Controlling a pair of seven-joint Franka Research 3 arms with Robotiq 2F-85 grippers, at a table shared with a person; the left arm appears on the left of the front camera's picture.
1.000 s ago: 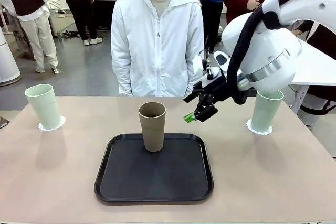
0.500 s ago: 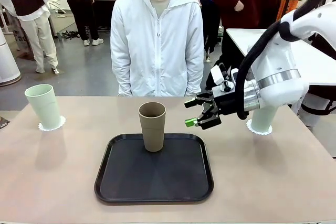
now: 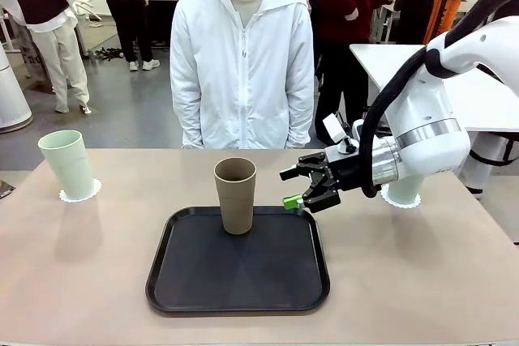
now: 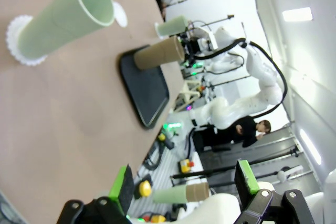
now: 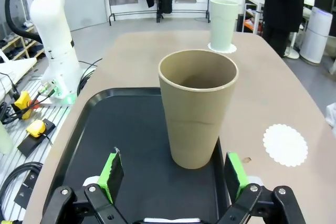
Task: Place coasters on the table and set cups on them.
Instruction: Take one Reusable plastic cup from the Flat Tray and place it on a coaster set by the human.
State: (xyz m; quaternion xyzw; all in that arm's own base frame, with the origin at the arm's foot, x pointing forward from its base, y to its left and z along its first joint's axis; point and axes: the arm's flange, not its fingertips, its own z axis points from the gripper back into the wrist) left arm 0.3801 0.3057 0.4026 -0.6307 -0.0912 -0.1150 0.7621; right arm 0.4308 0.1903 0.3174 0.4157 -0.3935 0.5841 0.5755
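Right mint cup (image 3: 403, 186) behind arm

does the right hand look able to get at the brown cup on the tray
Probably yes: the right hand is open and faces the brown cup, which stands alone on the tray with nothing between them.

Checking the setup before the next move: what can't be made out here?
- Front view: the right arm covers most of the far mint cup on its coaster.
- Right wrist view: the right tool hides the near rim of the tray.
- Left wrist view: the bottom edge cuts off the left tool.
- Front view: the wall of the brown cup hides its inside bottom.
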